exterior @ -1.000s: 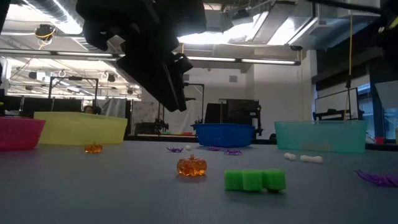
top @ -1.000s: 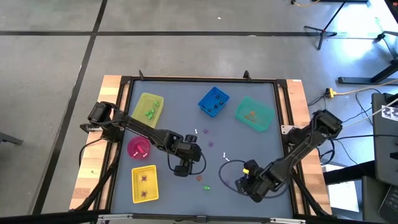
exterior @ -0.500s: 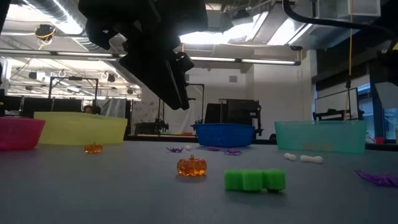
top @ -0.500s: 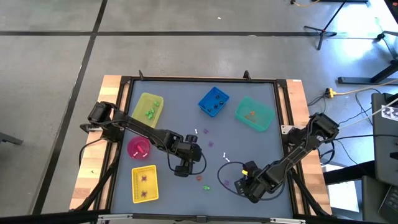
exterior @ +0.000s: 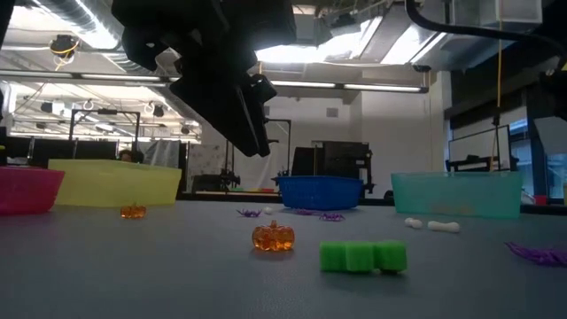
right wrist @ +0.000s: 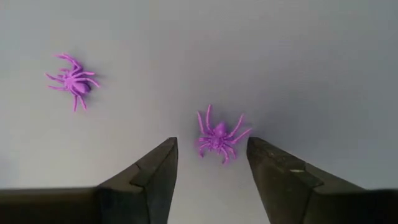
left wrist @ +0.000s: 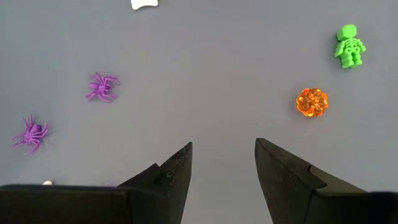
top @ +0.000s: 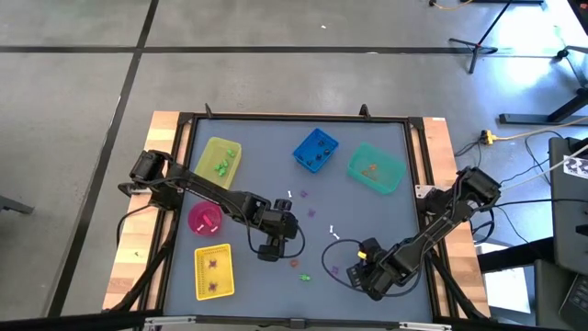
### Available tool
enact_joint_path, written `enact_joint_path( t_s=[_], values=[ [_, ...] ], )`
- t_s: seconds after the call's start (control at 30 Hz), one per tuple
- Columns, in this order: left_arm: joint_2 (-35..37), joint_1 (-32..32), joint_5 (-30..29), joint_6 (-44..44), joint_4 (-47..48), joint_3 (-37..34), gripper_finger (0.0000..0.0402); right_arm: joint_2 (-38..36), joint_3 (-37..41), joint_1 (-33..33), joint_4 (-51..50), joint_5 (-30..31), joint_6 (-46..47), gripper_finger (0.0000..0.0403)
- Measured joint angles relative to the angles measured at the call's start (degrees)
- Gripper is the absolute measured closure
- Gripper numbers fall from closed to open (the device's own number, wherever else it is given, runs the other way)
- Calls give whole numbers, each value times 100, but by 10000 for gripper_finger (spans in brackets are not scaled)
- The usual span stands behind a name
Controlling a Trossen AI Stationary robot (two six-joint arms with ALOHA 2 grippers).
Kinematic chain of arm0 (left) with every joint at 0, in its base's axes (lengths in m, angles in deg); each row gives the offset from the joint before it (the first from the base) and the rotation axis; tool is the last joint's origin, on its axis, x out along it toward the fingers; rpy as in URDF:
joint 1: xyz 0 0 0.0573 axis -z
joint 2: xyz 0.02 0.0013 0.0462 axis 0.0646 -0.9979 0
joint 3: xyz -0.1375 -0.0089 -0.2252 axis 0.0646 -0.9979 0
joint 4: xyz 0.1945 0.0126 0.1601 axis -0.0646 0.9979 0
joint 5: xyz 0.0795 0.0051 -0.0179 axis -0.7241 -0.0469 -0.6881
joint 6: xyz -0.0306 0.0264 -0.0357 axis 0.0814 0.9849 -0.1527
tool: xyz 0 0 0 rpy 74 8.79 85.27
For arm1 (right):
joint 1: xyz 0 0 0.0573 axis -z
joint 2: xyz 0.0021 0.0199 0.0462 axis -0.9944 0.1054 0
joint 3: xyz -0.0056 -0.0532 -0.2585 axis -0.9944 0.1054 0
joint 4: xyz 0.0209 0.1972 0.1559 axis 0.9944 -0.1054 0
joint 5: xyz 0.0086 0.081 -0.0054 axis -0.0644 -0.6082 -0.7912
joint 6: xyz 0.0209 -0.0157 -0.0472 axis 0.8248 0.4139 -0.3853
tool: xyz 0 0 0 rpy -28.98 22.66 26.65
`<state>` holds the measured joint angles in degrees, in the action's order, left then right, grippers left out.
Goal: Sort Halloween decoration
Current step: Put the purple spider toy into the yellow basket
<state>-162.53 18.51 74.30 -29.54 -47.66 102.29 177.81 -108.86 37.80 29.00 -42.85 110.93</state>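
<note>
High view: left pincer (top: 272,241) mid-surface; right pincer (top: 361,272) near front edge.
Low view: orange pumpkin (exterior: 273,237), green skeleton (exterior: 363,256) on grey surface (exterior: 177,275).
Left wrist view: fingers (left wrist: 171,180) part open, empty.
Right wrist view: fingers (right wrist: 157,171) half open, purple spider (right wrist: 219,137) between tips.

So the table (top: 367,211) has a grey-blue top in a black frame. Sitting on it: two yellow bins (top: 220,158), a pink cup (top: 203,219), a blue bin (top: 315,150) and a teal bin (top: 375,168) — plus loose trinkets: purple spiders (right wrist: 217,138), an orange pumpkin (exterior: 273,237), a green skeleton (exterior: 363,257), white bones (exterior: 432,225).
</note>
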Motion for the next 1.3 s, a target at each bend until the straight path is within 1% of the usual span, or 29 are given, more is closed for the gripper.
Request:
enact_joint_path(
  t_s=[0.3, 0.5, 0.7, 1.3],
  values=[
    [0, 0, 0, 2, 1, 0, 243, 7, 13, 0, -63, -15, -2, 290],
    [-4, 0, -2, 3, -1, 0, 243, 11, 15, 3, -29, -9, -3, 320],
    [-4, 0, -2, 4, -1, 0, 243, 13, 15, 4, -6, -4, -7, 328],
    [-4, -2, -2, 7, 1, 0, 243, 4, 15, 4, 7, 17, -7, 329]
  ],
)
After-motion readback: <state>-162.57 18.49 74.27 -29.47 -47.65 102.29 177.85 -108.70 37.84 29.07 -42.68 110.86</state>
